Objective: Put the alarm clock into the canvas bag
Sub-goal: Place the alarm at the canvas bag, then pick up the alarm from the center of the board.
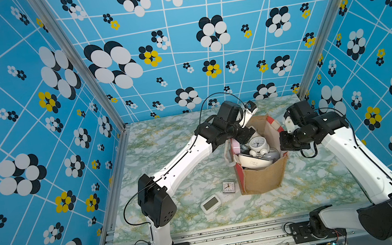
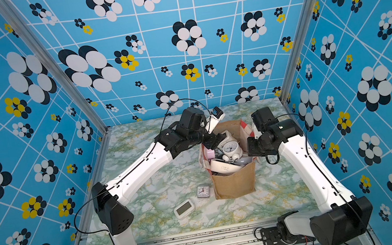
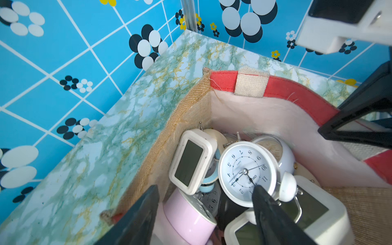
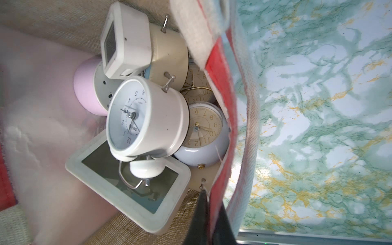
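Observation:
The canvas bag (image 1: 263, 176) (image 2: 235, 183) stands open mid-table, tan burlap with red side panels. A white twin-bell alarm clock (image 1: 258, 143) (image 2: 230, 147) (image 3: 247, 171) (image 4: 146, 118) lies on top of several other clocks inside it. My left gripper (image 3: 203, 197) (image 1: 244, 135) hangs open over the bag's mouth. One fingertip (image 3: 261, 201) overlaps the white clock's rim, and a pink clock (image 3: 186, 218) lies below the gap. My right gripper (image 4: 209, 195) (image 1: 284, 144) is shut on the red side panel's top edge (image 4: 220, 118).
Two more clocks lie on the marble-patterned table (image 1: 173, 157) in front of the bag: a small square clear one (image 1: 228, 187) (image 2: 203, 191) and a white digital one (image 1: 211, 203) (image 2: 183, 209). A webbing handle (image 3: 250, 83) hangs at the bag's rim. Blue patterned walls close three sides.

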